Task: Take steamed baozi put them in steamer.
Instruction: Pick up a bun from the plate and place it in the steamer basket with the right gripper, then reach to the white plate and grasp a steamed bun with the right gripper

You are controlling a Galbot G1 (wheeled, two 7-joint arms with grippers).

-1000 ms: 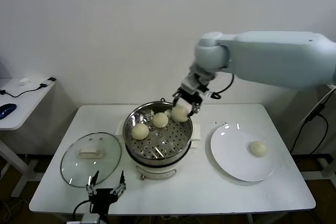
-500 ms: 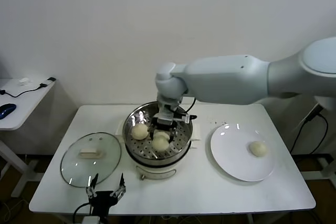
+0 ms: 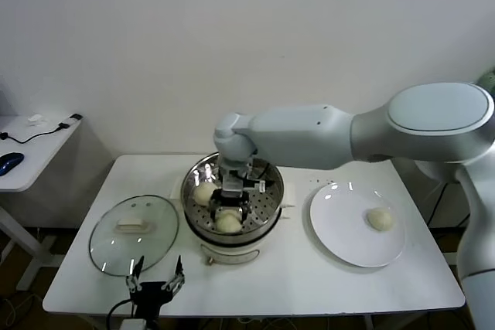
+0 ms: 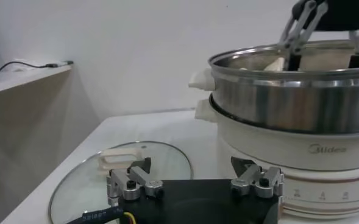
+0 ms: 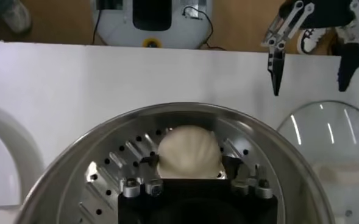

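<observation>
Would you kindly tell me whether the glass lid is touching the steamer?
Apart. The left wrist view shows bare table between the glass lid and the steamer.

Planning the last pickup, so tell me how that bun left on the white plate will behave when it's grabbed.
The bun looks smooth, domed and doughy, so it probably dents under a firm squeeze. Lying loose on the flat plate, it may slide or roll if nudged sideways. It's likely light for its size.

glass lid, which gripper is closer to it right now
Left. The left gripper sits at the table's near edge beside the glass lid; the right gripper is farther off, down inside the steamer.
</observation>
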